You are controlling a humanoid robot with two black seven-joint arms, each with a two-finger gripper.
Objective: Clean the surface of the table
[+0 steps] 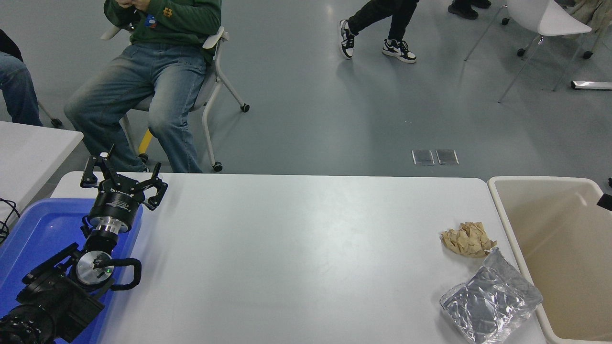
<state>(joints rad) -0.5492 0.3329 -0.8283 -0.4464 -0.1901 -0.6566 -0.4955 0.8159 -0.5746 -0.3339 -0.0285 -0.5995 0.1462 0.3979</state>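
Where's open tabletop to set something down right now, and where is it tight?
The table surface is bare from the left tool and blue tray across to the crumpled brown paper. It is crowded at the right edge: paper and foil bag sit beside the beige bin.

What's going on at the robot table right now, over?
Left hand open, parked over blue tray. Right hand barely visible at right edge. Table surface not clean: crumpled brown paper and foil bag beside beige bin.
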